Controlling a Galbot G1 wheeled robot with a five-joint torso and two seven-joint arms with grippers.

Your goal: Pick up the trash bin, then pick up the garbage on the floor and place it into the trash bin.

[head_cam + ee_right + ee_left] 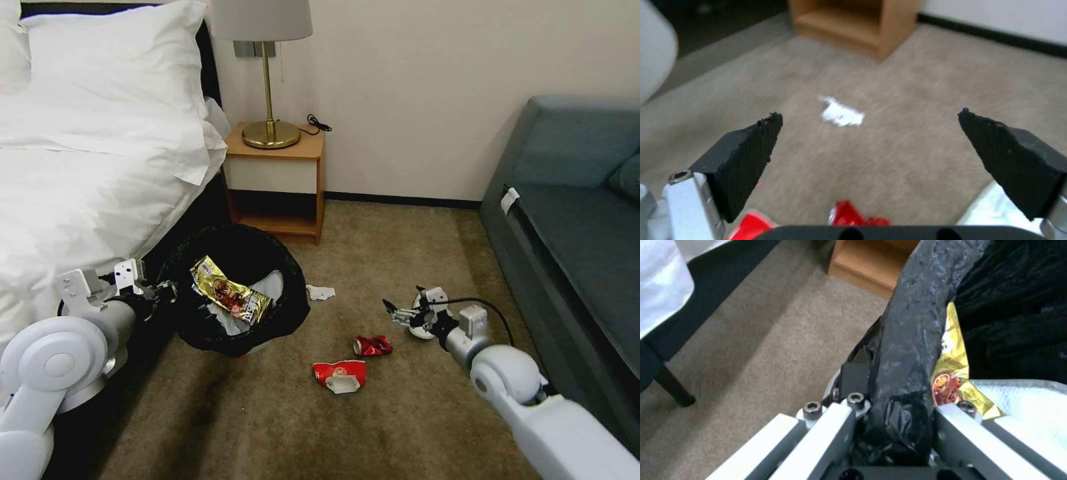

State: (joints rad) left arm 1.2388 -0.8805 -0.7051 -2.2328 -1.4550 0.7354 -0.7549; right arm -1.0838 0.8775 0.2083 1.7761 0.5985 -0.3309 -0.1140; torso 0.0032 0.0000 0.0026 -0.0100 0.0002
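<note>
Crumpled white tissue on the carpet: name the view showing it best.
The right wrist view: the crumpled white tissue lies unobstructed on the carpet beyond the open right gripper. The head view shows it smaller, beside the black-lined trash bin. The left wrist view looks elsewhere.

Trash bin (233, 293): round, lined with crinkly black bag, tilted with its mouth toward the camera, beside the bed's edge, its rim clamped in the left gripper (163, 291). Inside: gold wrapper (229, 290) lying on white tissue (270, 285). On the carpet: small crumpled white tissue (320, 292) just right of the bin; crushed red can (373, 345) nearer; red-white wrapper (340, 375) flat, just in front of the can.
</note>
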